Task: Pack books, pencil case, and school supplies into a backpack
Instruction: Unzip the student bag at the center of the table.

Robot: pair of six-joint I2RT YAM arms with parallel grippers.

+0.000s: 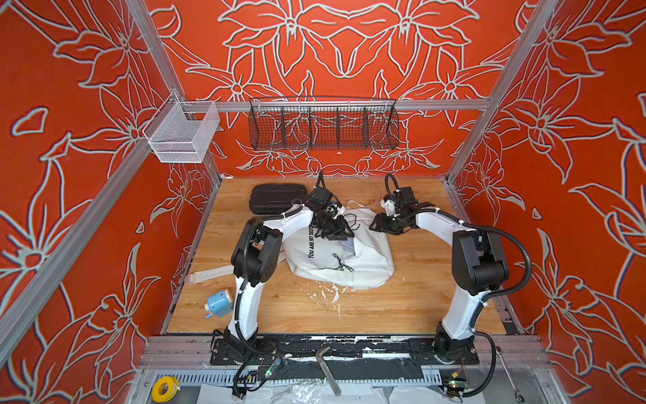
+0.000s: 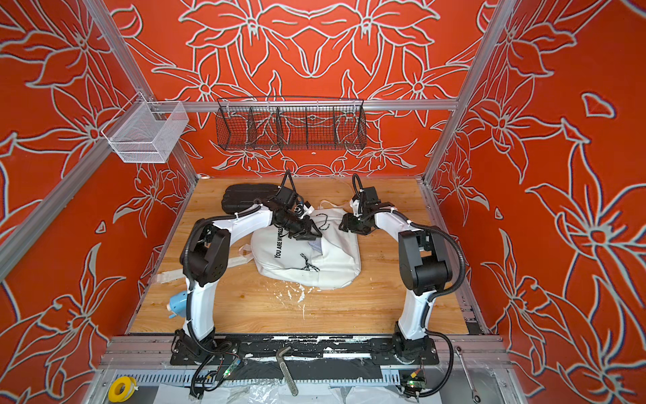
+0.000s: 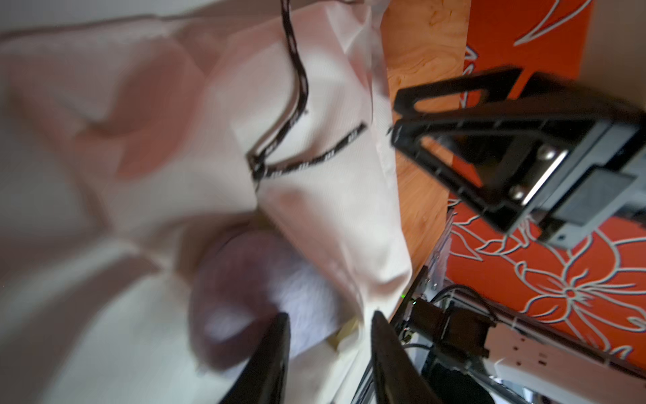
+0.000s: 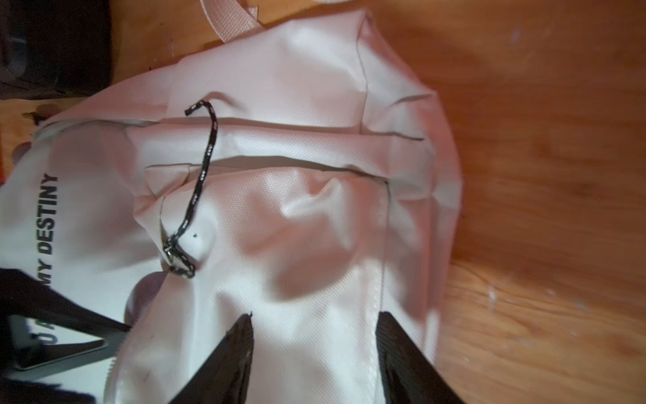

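White woven backpack point(image 4: 297, 210) gaped, soft rounded lilac pencil case point(image 3: 237, 290) sat inside its mouth, my left pincer point(image 3: 330, 335) was spread beside it, my right pincer point(image 4: 314, 328) was spread over the cloth.

Backpack point(image 4: 314, 217) was matt woven cloth; bench point(image 1: 402, 307) was grained wood, flecked white; pencil sharpener point(image 1: 218, 303) was smooth glossy plastic.

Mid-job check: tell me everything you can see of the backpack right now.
The backpack is white woven fabric with a black YOU ARE MY DESTINY print, black cord zip pulls and white straps. It lies slumped on the wooden table, toward the back. One zipped opening gapes, and a lilac pouch shows inside. The left gripper sits at that opening and the right gripper sits over the fabric near a corner, both with jaws open.
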